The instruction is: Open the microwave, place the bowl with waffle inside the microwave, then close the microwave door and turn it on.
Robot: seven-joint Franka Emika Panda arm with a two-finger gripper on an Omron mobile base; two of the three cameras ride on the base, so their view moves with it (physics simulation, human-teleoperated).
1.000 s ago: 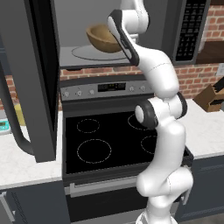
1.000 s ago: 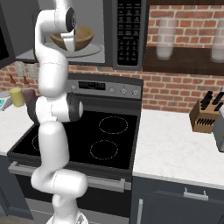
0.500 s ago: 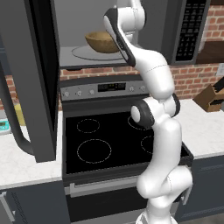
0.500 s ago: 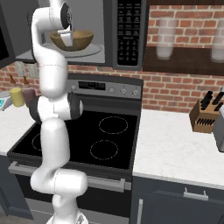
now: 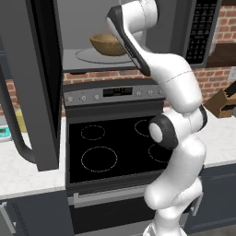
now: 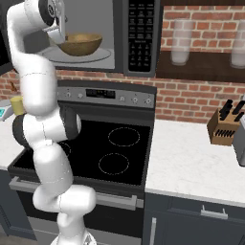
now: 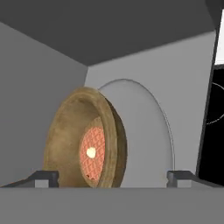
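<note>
Resting on the turntable (image 5: 99, 56) inside the microwave (image 6: 112, 38), the bowl (image 5: 108, 44) with waffle (image 7: 90, 153) sits near the plate's middle. Gripper (image 7: 113, 177) jaws stand wide apart, free of the rim. Back straight out, clear the cavity's front edge, then reach for the microwave door (image 5: 39, 87).

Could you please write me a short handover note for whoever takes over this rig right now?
Pincer: open, holding nothing, at the mouth of the microwave cavity.
Bowl: sits on the glass turntable inside the microwave, clear of the fingertips; the waffle lies in it.
Microwave door: swung wide open to the left.
Done: door opened, bowl with waffle placed inside and let go.
Left: draw the arm out, close the door, then start it at the keypad.
</note>
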